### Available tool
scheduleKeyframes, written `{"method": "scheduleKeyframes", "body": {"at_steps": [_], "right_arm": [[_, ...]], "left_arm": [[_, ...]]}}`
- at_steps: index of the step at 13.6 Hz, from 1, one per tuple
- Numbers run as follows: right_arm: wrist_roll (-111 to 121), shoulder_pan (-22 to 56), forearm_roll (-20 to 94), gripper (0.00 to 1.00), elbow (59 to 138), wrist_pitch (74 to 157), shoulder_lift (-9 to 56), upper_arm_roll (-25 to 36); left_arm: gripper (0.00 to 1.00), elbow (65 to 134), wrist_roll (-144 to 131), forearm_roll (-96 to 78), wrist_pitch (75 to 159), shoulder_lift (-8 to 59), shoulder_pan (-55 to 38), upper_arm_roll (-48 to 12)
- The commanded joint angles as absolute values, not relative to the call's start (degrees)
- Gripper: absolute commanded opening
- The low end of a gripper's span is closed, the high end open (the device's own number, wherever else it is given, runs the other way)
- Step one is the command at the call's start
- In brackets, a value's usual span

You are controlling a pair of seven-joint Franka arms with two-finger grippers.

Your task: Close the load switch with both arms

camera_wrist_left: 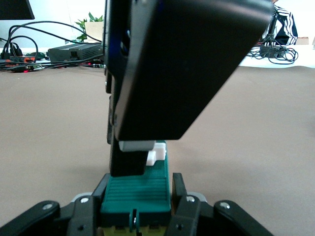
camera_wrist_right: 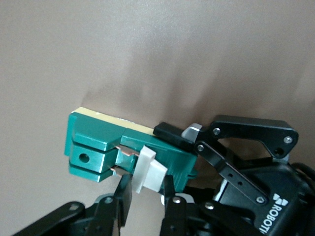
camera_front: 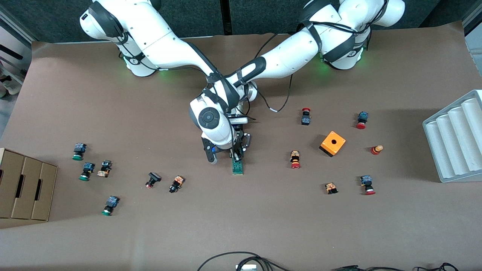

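Observation:
The load switch [camera_front: 237, 166], a narrow dark-green block with a white lever [camera_wrist_right: 149, 169], lies on the brown table mid-way between the two arms' ends. My left gripper [camera_wrist_left: 140, 186] is shut on the block's end that is farther from the front camera, one finger on each long side. In the right wrist view that gripper's finger [camera_wrist_right: 170, 133] shows against the block. My right gripper [camera_wrist_right: 146, 189] comes down from above, over the block [camera_wrist_left: 138, 189], and is still part open around the white lever. In the front view both hands [camera_front: 238, 148] crowd over the switch.
Small red- and green-capped push-buttons lie scattered toward both ends of the table. An orange cube [camera_front: 332, 143] sits toward the left arm's end, with a white ribbed tray [camera_front: 452, 139] at that table edge. A cardboard box [camera_front: 22, 184] stands at the right arm's end. Cables [camera_front: 241, 259] lie at the front edge.

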State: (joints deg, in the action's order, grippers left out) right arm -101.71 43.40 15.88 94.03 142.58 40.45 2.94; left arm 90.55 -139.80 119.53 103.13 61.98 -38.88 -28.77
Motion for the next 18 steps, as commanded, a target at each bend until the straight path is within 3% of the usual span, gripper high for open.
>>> {"method": "scheduleKeyframes", "body": {"at_steps": [1, 7, 10, 18], "right_arm": [[-100.72, 42.80, 14.41, 0.29, 91.85, 143.44, 40.52, 3.69], [-100.90, 42.54, 14.85, 0.26, 90.97, 142.65, 40.43, 3.78], [-100.90, 42.54, 15.03, 0.20, 90.97, 142.65, 40.43, 3.78], [-100.90, 41.31, 16.00, 0.19, 89.56, 142.56, 40.69, 3.78]], "left_arm": [[0.54, 88.51, -138.52, 120.76, 103.10, 63.19, -39.46, -29.18], [0.53, 88.51, -138.52, 120.67, 103.10, 63.19, -39.46, -29.18], [0.53, 88.51, -138.52, 120.67, 103.10, 63.19, -39.46, -29.18], [0.54, 88.51, -138.43, 120.76, 103.10, 63.19, -39.46, -29.09]]}}
